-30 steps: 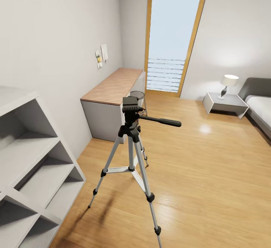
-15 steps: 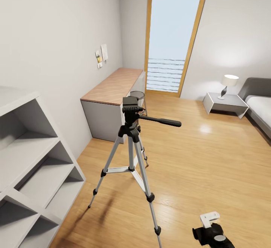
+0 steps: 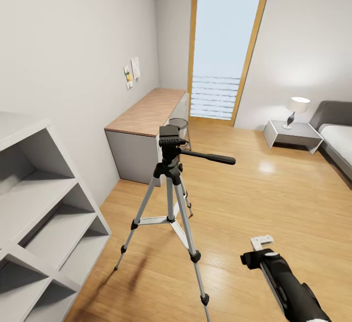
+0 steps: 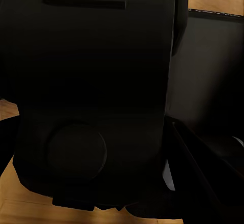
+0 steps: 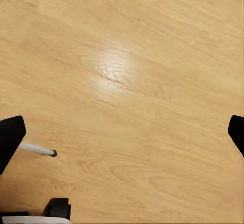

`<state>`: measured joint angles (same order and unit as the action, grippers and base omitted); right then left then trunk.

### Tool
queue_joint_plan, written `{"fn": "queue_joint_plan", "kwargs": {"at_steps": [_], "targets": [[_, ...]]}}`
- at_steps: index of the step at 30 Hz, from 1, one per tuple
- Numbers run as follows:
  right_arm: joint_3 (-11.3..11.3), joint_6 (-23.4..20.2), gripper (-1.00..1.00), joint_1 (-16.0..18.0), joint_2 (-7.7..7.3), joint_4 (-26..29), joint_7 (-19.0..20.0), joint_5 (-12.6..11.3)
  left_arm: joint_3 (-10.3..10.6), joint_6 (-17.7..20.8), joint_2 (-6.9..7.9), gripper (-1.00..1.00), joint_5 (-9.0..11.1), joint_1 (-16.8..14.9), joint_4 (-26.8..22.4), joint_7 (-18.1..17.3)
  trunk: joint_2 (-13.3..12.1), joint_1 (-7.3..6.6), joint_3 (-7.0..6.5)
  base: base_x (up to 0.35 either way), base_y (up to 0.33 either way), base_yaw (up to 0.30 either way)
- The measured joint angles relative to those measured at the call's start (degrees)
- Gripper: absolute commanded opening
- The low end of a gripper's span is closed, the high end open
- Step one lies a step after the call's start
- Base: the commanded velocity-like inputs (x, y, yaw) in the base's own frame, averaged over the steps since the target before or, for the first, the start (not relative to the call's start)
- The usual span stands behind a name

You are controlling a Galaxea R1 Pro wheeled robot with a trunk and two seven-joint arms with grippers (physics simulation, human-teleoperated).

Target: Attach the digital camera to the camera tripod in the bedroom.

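1. Registered a dark boxy body (image 4: 91,107) pressed close to the left wrist lens. Judged it likely the digital camera, carried for mounting. Could not tell whether the left end effector gripped it.
2. Located the right end effector (image 3: 258,251) low on the right, over the wood floor (image 3: 274,200). Noted its fingertips (image 5: 10,137) spread wide with nothing between them, probably kept free to steady the mount.
3. Compared with half a second before: found the right arm raised further and extended forward, with the room view unchanged.
4. Located the camera tripod (image 3: 169,165) standing upright on the floor, legs splayed, head bare, pan handle pointing right. Left it unmoved.
5. Noted the grey shelf (image 3: 44,204) just left of it and the bench (image 3: 146,112) behind, along the wall.
6. Noted the window (image 3: 222,43), lamp (image 3: 297,107) and bed (image 3: 337,136) farthest off.
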<state>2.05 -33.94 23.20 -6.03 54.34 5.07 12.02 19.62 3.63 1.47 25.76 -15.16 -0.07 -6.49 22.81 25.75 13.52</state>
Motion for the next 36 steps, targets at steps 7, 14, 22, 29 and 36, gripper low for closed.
{"fn": "queue_joint_plan", "kwargs": {"at_steps": [7, 14, 22, 29, 36], "targets": [[-0.1, -0.67, 1.0, 3.9, 0.23, -0.35, 0.35, 0.01, 0.0, 0.01, 0.02, -1.0, 0.0, 0.0, 0.0, 0.0, 0.0, 0.0, 0.0, 0.0, 0.0, 0.0], [-0.12, -7.8, 1.0, 9.95, 0.53, -0.05, 1.97, -0.05, 0.0, 0.01, 0.07, -1.0, 0.0, 0.0, 0.0, 0.0, 0.0, 0.0, 0.0, 0.0, 0.0, 0.0], [-0.32, -13.64, 1.0, 11.54, 0.74, 4.12, 5.82, 0.09, 0.0, 0.0, 0.2, -1.0, 0.0, 0.0, 0.0, -0.06, 0.0, 0.0, 0.0, 0.0, 0.0, 0.0], [-0.55, -20.73, 1.0, 11.67, 0.82, 9.89, 8.56, 0.05, 0.0, 0.01, 0.29, -1.0, 0.0, 0.0, 0.0, -0.08, 0.0, 0.0, 0.0, 0.0, 0.0, 0.0], [-5.93, -25.87, 1.0, 11.7, 1.59, 23.13, 14.97, -0.31, 0.0, 0.0, 0.31, -1.0, 0.0, 0.0, 0.0, -0.11, 0.01, -0.01, 0.0, 0.0, 0.0, 0.0]]}}
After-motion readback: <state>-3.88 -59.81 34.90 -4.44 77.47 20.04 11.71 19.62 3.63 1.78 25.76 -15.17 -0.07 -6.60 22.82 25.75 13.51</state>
